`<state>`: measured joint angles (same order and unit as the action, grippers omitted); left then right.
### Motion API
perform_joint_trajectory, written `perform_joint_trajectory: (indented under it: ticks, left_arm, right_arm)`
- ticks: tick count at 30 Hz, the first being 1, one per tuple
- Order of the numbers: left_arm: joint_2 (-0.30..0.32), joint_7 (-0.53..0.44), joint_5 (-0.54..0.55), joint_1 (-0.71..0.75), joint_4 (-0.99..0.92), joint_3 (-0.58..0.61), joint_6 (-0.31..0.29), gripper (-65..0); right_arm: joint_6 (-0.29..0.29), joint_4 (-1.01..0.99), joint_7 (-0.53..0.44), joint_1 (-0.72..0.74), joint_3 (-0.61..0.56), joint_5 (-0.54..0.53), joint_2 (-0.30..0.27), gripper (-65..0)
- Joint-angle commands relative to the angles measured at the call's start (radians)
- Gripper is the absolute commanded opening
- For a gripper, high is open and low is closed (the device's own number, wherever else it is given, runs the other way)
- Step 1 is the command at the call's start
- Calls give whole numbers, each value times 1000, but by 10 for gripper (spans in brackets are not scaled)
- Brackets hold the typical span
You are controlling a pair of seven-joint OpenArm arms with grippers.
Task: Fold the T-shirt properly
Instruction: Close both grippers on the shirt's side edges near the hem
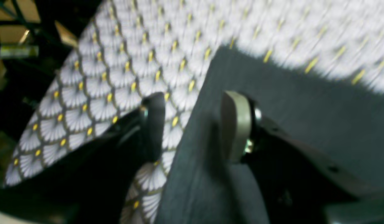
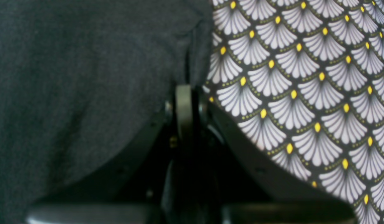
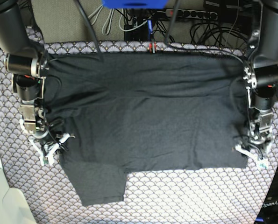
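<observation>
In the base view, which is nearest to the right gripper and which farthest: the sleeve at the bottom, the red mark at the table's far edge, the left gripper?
From the right gripper:
1. Sleeve, just below, same side.
2. Red mark, far edge, centre.
3. Left gripper, opposite side of the T-shirt.

Dark charcoal T-shirt (image 3: 148,112) spread flat, partly folded, across the patterned cloth.

Plain side is shown up; no logo is seen. A wide, roughly rectangular body is laid across the middle in the base view, its top edge run near the far edge of the cloth. One flap is left sticking out at the near left corner, below the main lower edge. Soft creases are seen across the centre and upper part. The fabric is matte and uniformly dark. In the right wrist view a seamed edge (image 2: 195,46) is seen lying on the cloth; in the left wrist view a straight-edged corner (image 1: 273,102) is seen, blurred.
</observation>
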<state>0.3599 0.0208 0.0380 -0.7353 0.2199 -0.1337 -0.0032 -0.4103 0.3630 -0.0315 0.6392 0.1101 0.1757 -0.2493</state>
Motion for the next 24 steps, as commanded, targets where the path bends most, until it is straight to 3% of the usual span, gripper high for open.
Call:
perform_joint_trajectory:
  ticks: [1, 16, 24]
  left_arm:
    - [15, -51, 3, -50, 5, 15, 6, -360]
    - [11, -58, 9, 24, -9, 19, 12, -360]
    - [14, -58, 136, 38, -7, 30, 9, -360]
  right_arm:
    - [-8, 5, 32, 15, -3, 12, -3, -650]
    - [-8, 5, 34, 15, -3, 12, -2, -650]
    - [-8, 5, 34, 15, -3, 12, 0, -650]
